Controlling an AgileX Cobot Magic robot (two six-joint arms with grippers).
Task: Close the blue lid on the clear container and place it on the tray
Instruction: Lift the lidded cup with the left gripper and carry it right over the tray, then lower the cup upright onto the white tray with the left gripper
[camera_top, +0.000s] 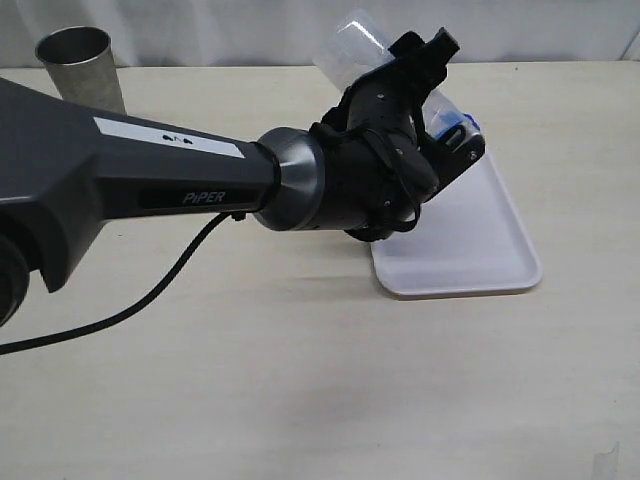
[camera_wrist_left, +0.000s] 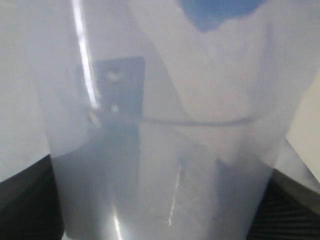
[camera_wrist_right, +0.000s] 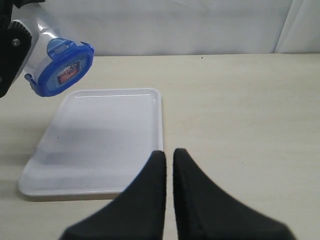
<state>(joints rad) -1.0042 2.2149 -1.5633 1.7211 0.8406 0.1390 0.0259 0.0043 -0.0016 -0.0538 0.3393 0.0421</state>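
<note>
My left gripper (camera_top: 425, 120) is shut on the clear container (camera_top: 352, 48) and holds it tilted in the air above the far end of the white tray (camera_top: 470, 255). The blue lid (camera_wrist_right: 64, 68) sits on the container's mouth, its red-and-blue sticker facing the right wrist camera. In the left wrist view the container (camera_wrist_left: 165, 140) fills the picture, with a blue patch of lid (camera_wrist_left: 220, 10) showing through it. My right gripper (camera_wrist_right: 169, 156) is shut and empty, raised above the table; it does not show in the exterior view.
A grey metal cup (camera_top: 80, 65) stands at the table's far left. The left arm's black cable (camera_top: 130, 305) trails across the table on the left. The tray lies right of the middle with nothing on it.
</note>
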